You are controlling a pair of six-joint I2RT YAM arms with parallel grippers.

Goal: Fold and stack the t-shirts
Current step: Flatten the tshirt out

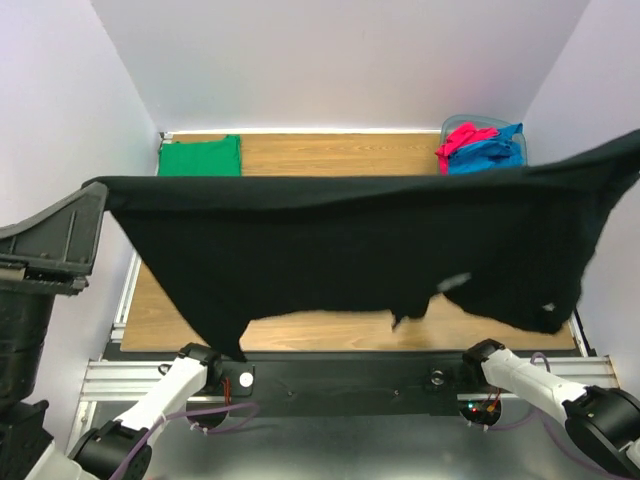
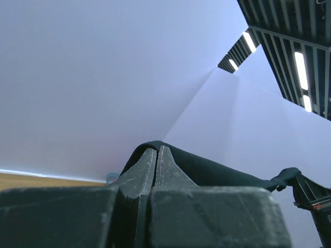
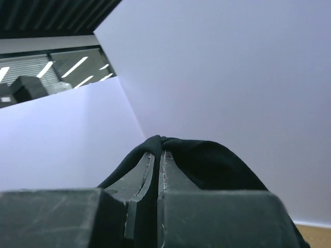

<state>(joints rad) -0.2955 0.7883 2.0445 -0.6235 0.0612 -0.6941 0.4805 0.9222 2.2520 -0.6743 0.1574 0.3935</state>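
Black t-shirt (image 1: 350, 250) hangs high in the air over the wooden table (image 1: 330, 155), pulled out wide like a sheet between the 2 arms. On the left, the left gripper (image 2: 156, 151) has its fingers pressed tight together on 1 end of the cloth. From its own camera the black cloth curls over the fingertips and runs off to the right. Far back on the left of the table lies a green t-shirt (image 1: 200, 157), folded flat and neat by the back wall. In the middle, the bottom edge of the black t-shirt hangs uneven, and a small white label (image 1: 455, 281) shows near the bottom. Far back on the right sits a grey-blue tub (image 1: 480, 120) with a red t-shirt (image 1: 458, 140) and a blue t-shirt (image 1: 490, 152) bunched up inside it. On the right, the right gripper (image 3: 158, 144) is pinched tight on the other end of the black cloth, which bulges over its fingertips.
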